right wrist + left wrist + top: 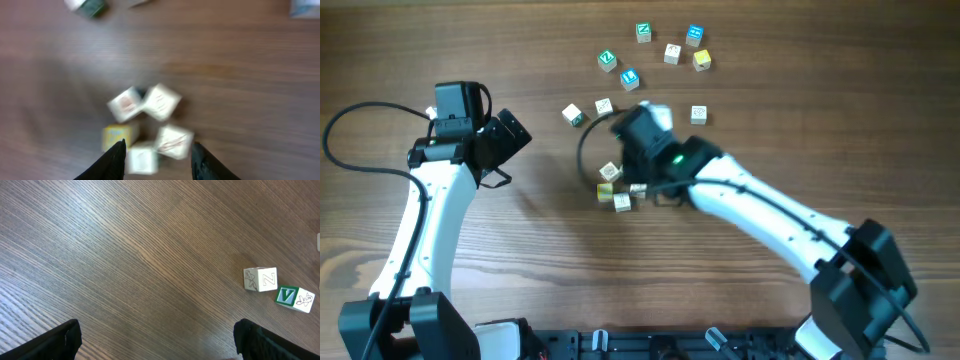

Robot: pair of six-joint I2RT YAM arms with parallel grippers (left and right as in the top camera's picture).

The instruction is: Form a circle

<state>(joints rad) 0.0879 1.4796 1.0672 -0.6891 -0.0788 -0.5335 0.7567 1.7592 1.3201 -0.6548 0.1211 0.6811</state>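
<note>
Overhead: left gripper (pixel 515 155) fully open over bare table (pixel 440 270), holding nothing. Right gripper (pixel 632 183) sits at the circle (pixel 610 189), a tight cluster below the scattered cubes. Left wrist: jaws wide, an N cube (pixel 260 278) and a green V cube (pixel 294 297) ahead. Right wrist, blurred: jaws half-open, straddling the circle's (pixel 161 102) two nearest cubes; contact cannot be told.
</note>
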